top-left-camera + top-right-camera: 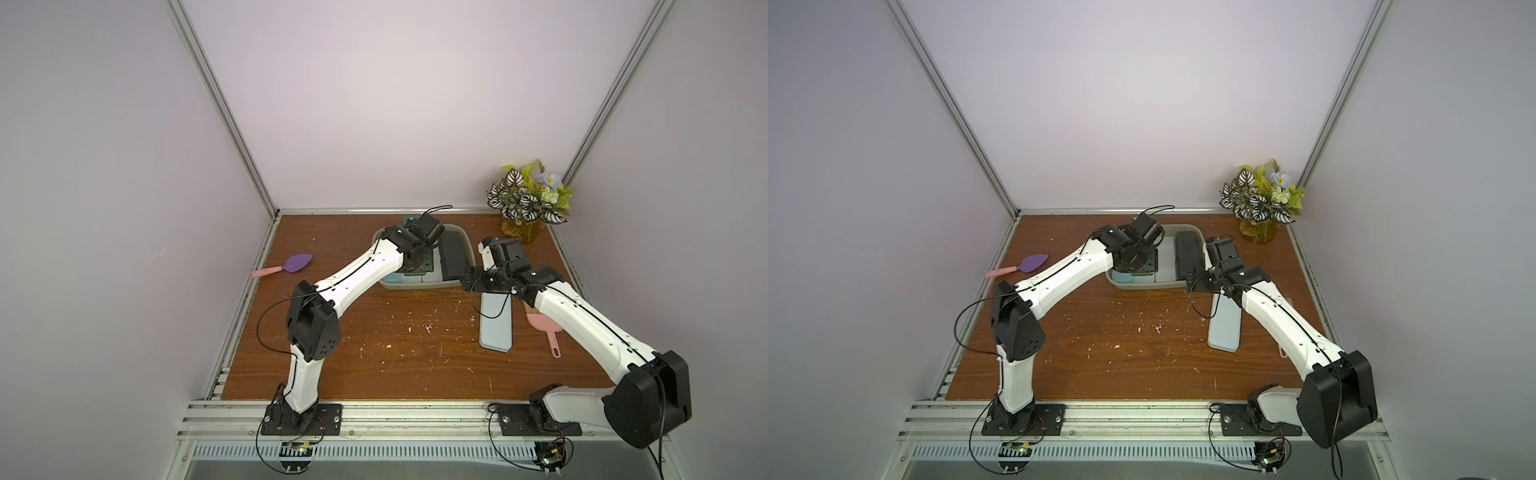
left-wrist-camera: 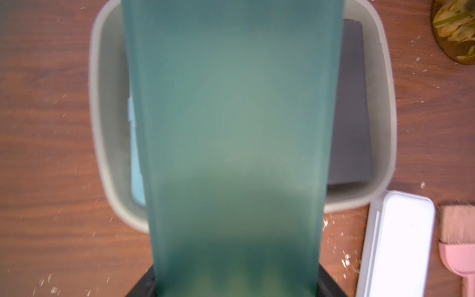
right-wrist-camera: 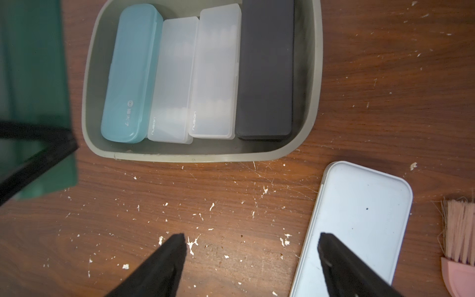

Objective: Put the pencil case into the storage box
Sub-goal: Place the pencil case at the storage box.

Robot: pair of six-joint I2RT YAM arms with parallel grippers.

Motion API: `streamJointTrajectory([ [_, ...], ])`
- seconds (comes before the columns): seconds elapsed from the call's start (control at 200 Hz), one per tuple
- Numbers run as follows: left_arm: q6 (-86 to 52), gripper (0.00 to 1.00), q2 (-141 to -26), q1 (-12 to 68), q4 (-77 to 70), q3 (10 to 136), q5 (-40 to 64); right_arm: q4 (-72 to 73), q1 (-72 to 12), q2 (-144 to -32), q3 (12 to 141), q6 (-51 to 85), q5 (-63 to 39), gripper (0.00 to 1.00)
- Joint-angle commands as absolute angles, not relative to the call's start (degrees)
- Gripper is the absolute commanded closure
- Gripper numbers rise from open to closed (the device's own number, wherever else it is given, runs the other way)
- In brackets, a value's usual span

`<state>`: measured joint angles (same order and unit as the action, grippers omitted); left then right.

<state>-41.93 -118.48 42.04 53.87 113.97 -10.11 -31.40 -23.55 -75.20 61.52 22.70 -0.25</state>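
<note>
Green pencil case (image 2: 231, 141) gripped by left jaws (over storage box (image 2: 383, 102)), right jaws spread, empty

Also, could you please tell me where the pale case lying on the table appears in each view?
In a top view: the pale case lies right of centre, by the storage box's front right corner.
In a top view: the case, same place.
Left wrist: the case, between the box's corner and the pink brush.
Right wrist: the case, also beside the brush.
Shared landmark: the storage box.
</note>
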Motion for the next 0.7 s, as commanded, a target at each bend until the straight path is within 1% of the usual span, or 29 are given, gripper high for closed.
streamJointTrajectory([
  [0.0,-38.6,0.44,-124.0,39.4,55.7,120.0,-9.2,-32.6,-23.0,-73.1,63.9,21.8,0.4,0.12],
  [0.18,-38.2,0.44,-132.1,37.0,55.6,125.8,-8.0,-32.9,-22.6,-73.3,63.6,21.3,0.7,0.12],
  [0.325,-38.0,0.44,-135.8,36.3,55.6,128.3,-6.6,-32.6,-22.3,-73.9,63.2,21.2,0.4,0.12],
  [0.505,-38.3,0.44,-136.4,36.4,55.6,127.7,-3.9,-32.1,-22.1,-74.4,62.9,21.5,0.1,0.12],
  [0.696,-39.0,0.44,-135.8,37.0,55.5,125.8,-4.0,-31.4,-22.1,-75.0,62.6,21.7,-0.2,0.12],
])
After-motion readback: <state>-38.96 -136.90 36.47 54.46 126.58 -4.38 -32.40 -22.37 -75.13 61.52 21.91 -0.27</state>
